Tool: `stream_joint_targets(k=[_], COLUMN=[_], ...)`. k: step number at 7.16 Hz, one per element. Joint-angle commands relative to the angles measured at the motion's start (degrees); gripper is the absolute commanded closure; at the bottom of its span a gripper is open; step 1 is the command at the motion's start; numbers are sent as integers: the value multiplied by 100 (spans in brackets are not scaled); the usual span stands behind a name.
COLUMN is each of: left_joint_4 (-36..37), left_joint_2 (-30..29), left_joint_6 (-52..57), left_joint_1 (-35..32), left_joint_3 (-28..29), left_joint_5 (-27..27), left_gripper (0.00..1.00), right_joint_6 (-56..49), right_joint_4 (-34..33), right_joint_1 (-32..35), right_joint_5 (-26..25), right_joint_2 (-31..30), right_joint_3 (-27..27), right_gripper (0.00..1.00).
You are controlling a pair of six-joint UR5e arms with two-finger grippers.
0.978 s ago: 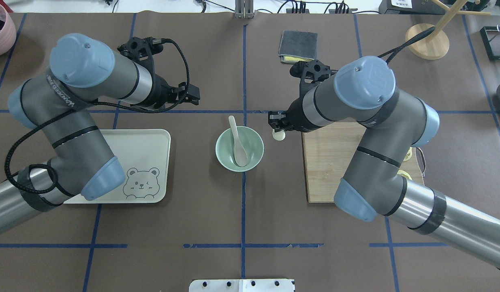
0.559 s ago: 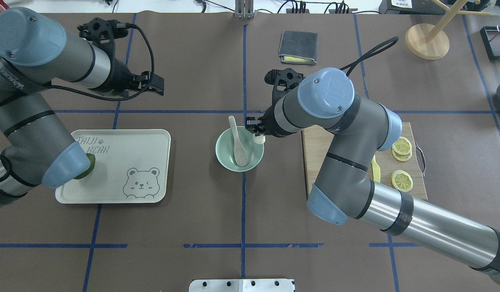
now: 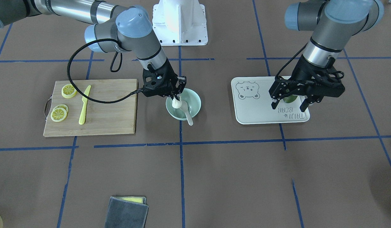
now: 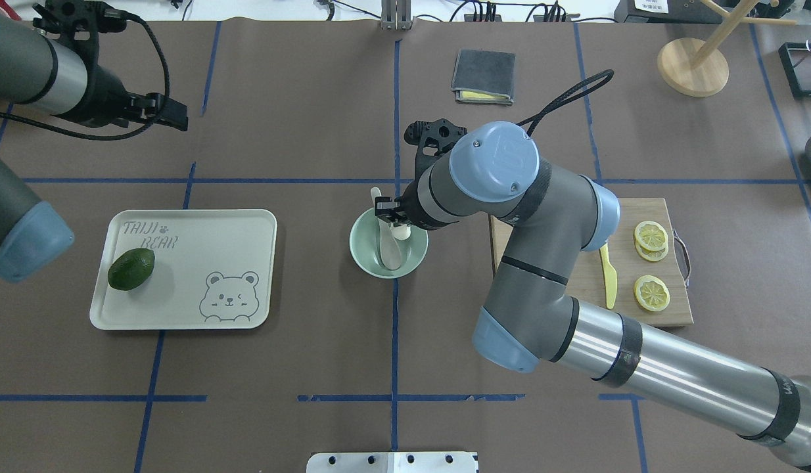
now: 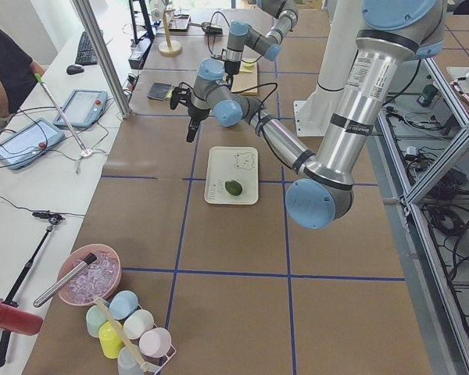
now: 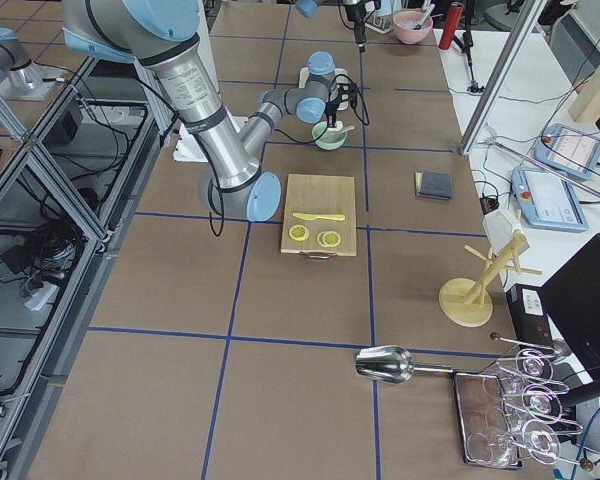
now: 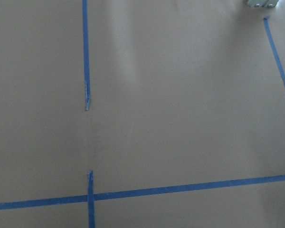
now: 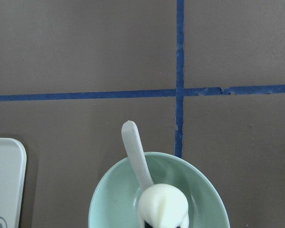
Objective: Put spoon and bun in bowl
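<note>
The mint-green bowl stands at the table's middle. The pale spoon lies in it, scoop down, with its handle over the far rim. My right gripper is shut on the white bun and holds it just above the bowl's inside. The right wrist view shows the bun over the bowl and the spoon handle. In the front view the bun hangs above the bowl. My left gripper is open and empty, raised above bare table beyond the tray.
A white bear tray with a dark green avocado lies left of the bowl. A wooden cutting board on the right carries lemon slices and a yellow knife. A grey cloth lies at the far side.
My right gripper has carried the bun left, from beside the bowl to over it. My left arm has drawn back to the left and uncovered the tray and avocado.
</note>
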Motion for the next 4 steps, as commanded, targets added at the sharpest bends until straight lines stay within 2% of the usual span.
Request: stream_joint_targets(k=[1, 4], left_joint_4=[3, -5], left_joint_2=[405, 732], left_joint_6=[827, 1664], left_joint_1=[-396, -801], left_joint_3=[-42, -24], left_joint_5=[-7, -16], left_gripper=[0, 0], right_joint_6=[246, 483], right_joint_4=[-11, -19], right_joint_1=[-40, -102], right_joint_5=[-9, -96], right_joint_2=[184, 299], right_joint_3=[-169, -179], right_gripper=[0, 0])
